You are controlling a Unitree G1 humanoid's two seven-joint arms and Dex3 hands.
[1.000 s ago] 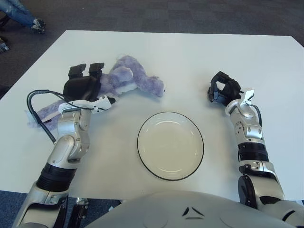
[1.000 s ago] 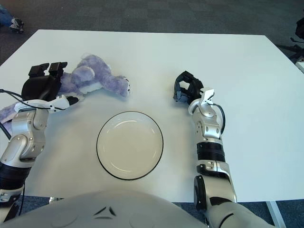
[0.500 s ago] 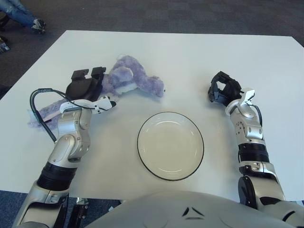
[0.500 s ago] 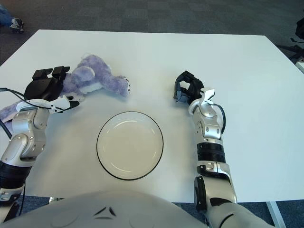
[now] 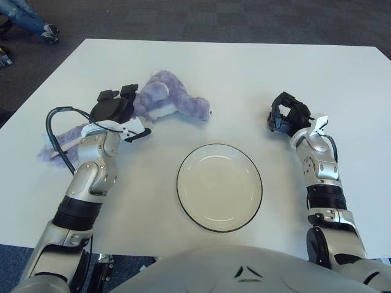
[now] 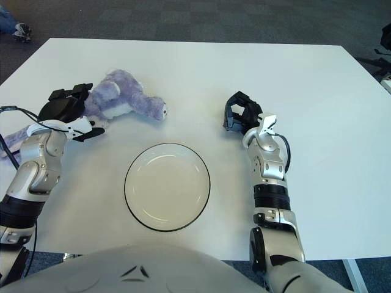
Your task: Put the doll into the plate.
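A purple plush doll (image 5: 168,104) lies on the white table (image 5: 305,67), its head towards the right and a long limb trailing left (image 5: 61,141). My left hand (image 5: 117,108) sits over the doll's left part. Its two black fingers (image 5: 110,96) point past the plush and its thumb (image 5: 137,130) is spread out to the near side, so the hand is open and has no grip. The hand hides part of the doll's body. A white plate (image 5: 219,186) with a dark rim lies nearer me, bare. My right hand (image 5: 286,116) shows right of the plate, curled and holding nothing.
A black cable (image 5: 54,131) loops off my left forearm beside the doll's trailing limb. Dark carpet (image 5: 244,18) lies beyond the table's far edge. A person's shoe and leg (image 5: 36,21) show at the far left corner.
My left hand has moved right and slightly forward, further onto the doll, and the forearm has turned inward. The doll has barely shifted. The right arm has not moved.
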